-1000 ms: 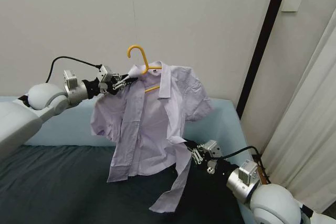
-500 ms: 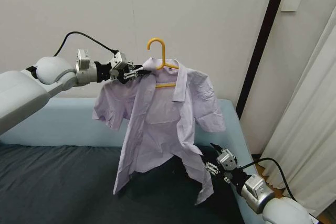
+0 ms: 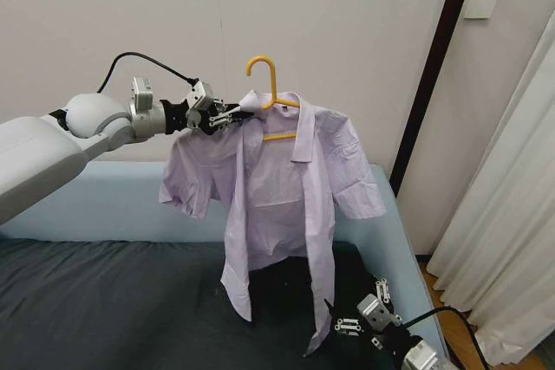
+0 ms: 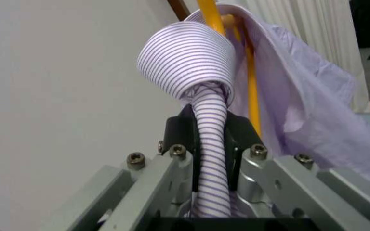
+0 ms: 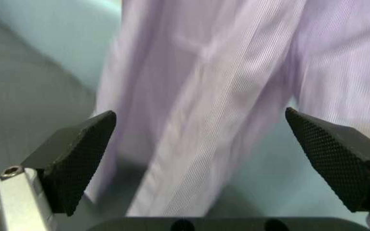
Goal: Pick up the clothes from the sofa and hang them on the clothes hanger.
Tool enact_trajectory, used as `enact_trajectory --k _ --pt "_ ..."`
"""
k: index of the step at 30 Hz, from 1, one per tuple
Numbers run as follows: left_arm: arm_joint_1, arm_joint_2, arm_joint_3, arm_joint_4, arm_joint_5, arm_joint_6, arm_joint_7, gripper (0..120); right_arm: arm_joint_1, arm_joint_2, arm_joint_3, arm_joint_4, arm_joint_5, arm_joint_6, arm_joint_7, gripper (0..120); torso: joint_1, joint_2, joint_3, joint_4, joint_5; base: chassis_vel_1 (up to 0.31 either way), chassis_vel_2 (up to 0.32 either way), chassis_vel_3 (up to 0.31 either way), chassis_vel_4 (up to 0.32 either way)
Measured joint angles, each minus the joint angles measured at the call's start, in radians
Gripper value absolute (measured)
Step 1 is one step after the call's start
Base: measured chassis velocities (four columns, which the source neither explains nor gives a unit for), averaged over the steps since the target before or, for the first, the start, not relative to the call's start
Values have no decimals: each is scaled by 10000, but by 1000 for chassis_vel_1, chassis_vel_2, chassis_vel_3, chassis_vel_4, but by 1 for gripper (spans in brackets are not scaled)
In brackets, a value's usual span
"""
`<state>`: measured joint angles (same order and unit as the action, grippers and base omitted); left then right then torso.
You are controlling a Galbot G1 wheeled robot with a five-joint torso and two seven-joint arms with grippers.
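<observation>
Shirt (image 3: pixel 277 205) on yellow hanger (image 3: pixel 264 84) hangs at 12 o'clock above sofa (image 3: pixel 87 301); left gripper (image 3: pixel 227 116) clenched on its shoulder fabric. Right gripper (image 3: pixel 357 322), fingers spread, has dropped toward 5 o'clock, clear of the hem.

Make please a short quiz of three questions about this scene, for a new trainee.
1. True or false: the left gripper has its jaws shut on the shirt.
2. The hanger inside the shirt is: A yellow, B black, C white.
3. Fill in: the right gripper, low near the shirt's hem, has its jaws ____.
Key: 1 true; 2 A; 3 open.
</observation>
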<state>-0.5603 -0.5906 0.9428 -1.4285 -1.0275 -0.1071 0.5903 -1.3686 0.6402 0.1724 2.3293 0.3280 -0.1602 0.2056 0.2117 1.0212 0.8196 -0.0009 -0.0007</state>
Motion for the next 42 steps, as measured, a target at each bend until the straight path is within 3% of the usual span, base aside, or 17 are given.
enact_trajectory --k 5,8,13,20,24,36,38,42 --pt "185 37 51 -691 -233 119 -529 7 1290 -269 -155 540 1314 -448 656 100 1 0 0 -3 7 0 0 0 0" --pt "286 15 181 -1208 -241 367 -762 7 2979 -496 -371 605 3373 -881 1821 100 1 0 1 4 6 0 0 0 0" --pt "241 -146 412 -1597 -241 671 -1147 7 3841 -718 -246 512 4488 -967 2535 100 0 0 1 -2 4 0 0 0 0" --pt "477 -353 457 -2086 -247 997 -1794 7 4306 -587 -431 -9 4078 -867 2896 100 1 0 1 -8 10 0 0 0 0" --pt "635 -505 459 -2513 -366 1175 -2182 7 5458 -428 -809 -180 4424 -1119 3500 100 1 0 1 4 6 0 0 0 0" --pt "898 -1287 396 -2572 -373 1363 -2724 7 5779 -977 -866 -339 3892 -1372 3296 100 1 0 2 -5 7 0 0 0 0" --pt "1180 -1743 282 -2506 -269 1420 -2893 7 5908 -998 -1008 -417 3739 -1829 3653 100 1 0 1 -10 8 0 0 0 0" --pt "1276 -1759 180 -2525 -253 1451 -2976 7 6025 -948 -1119 -782 3647 -2134 3972 96 1 0 2 2 7 0 0 0 0"
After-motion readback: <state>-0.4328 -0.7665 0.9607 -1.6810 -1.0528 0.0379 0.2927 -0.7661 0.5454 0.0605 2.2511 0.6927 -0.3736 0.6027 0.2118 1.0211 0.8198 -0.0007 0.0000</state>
